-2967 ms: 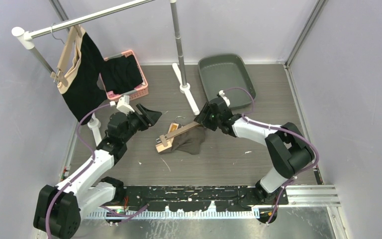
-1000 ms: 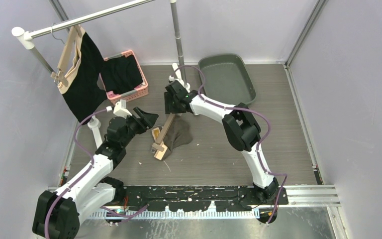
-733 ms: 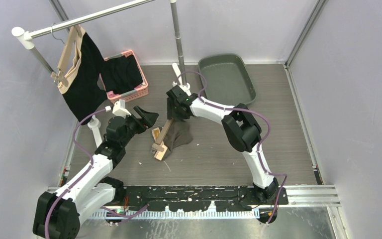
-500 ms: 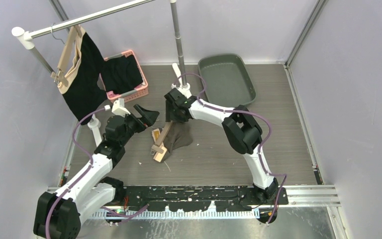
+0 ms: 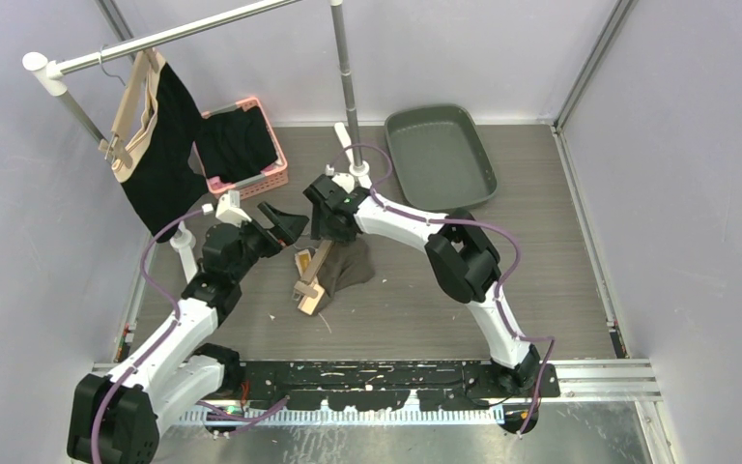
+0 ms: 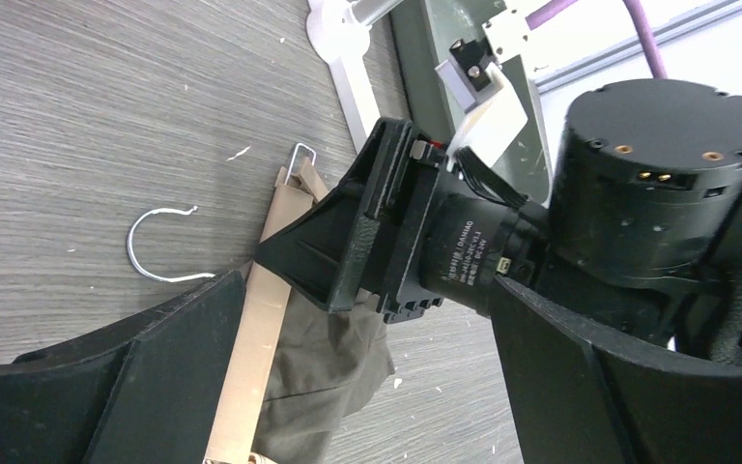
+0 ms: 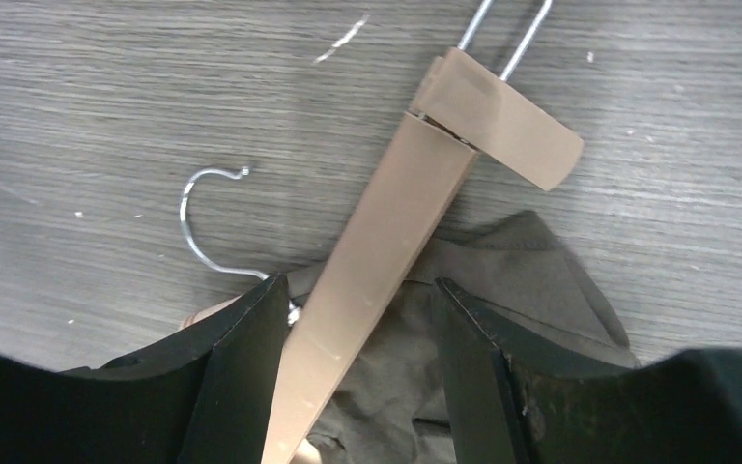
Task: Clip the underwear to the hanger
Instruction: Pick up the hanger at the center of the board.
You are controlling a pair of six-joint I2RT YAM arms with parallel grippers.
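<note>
— Where's the hanger point(image 5: 315, 273)?
— Lying flat over the underwear point(image 5: 350, 267), bar running near-left to far-right. Your right gripper point(image 7: 359, 286) straddles the bar; you can't tell if it pinches. Your left gripper point(image 5: 288, 222), spread and empty, waits just left.

My right pincer point(image 5: 325, 232) stands over the hanger point(image 5: 311, 275), jaws astride its bar, cloth crowding the right jaw. My left pincer point(image 5: 290, 224) hangs just at its 9 o'clock, jaws spread wide, with little room between the two. At 12 o'clock the rack's white foot point(image 5: 356, 164) bars the way. The pink basket point(image 5: 271, 176) sits at 10 o'clock and the grey tray point(image 5: 442, 155) at 2. From 4 through 7 o'clock the table point(image 5: 415, 309) lies open beyond the cloth and hanger.
</note>
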